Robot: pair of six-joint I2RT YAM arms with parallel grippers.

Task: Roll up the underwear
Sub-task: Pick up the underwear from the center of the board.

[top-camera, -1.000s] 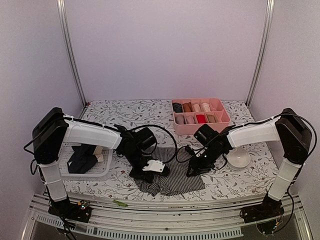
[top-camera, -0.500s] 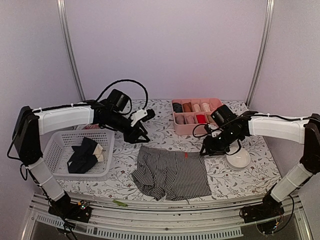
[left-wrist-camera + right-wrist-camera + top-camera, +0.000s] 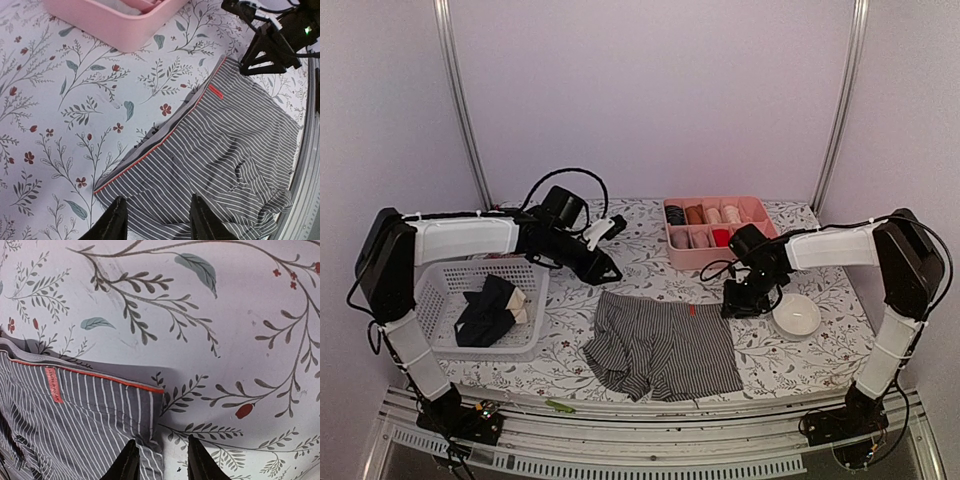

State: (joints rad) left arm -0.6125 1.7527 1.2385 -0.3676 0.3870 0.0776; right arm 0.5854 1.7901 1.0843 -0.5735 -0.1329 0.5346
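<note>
Found striped underwear [image 3: 665, 345] flat, unrolled. Hovered near its waistband [image 3: 100, 377] with left gripper [image 3: 157, 212] and right gripper [image 3: 161, 452], both spread apart, empty. Needed 2 corner pinches next, likely.

Table [image 3: 640, 245]: white floral-print surface. Lying directly on it: grey-and-white striped underwear [image 3: 665, 345], spread flat at front centre; white mesh basket [image 3: 432, 288] at left; pink divided tray [image 3: 720, 260] at back, right of centre. Small white bowl [image 3: 797, 317] sits right of the underwear, apart from it.
</note>
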